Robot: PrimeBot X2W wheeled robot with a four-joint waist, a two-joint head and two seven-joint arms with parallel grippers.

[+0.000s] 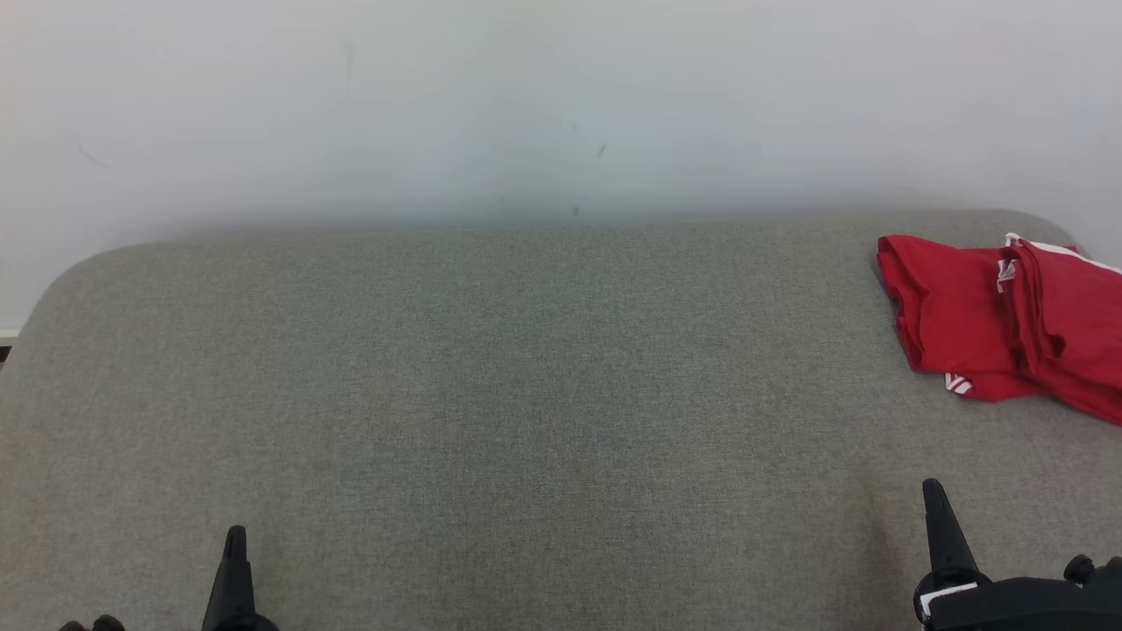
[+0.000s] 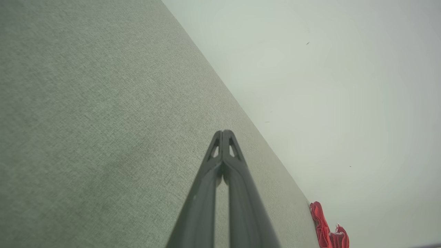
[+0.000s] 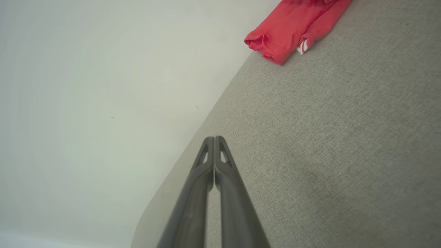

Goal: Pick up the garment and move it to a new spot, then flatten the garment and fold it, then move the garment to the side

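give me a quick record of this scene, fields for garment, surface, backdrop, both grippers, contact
garment: red with white trim, rumpled, lying at the surface's far right
surface: grey woven fabric, rounded far corners
wall: pale, behind the surface
left gripper: shut, holding nothing, lower left
right gripper: shut, holding nothing, lower right, the one nearer the garment
contact: neither gripper touches the garment

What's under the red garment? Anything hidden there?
The red garment lies bunched on the grey padded surface, near its far right corner. The same surface shows along its left and near edges. Anything beneath the folds is covered and cannot be seen.
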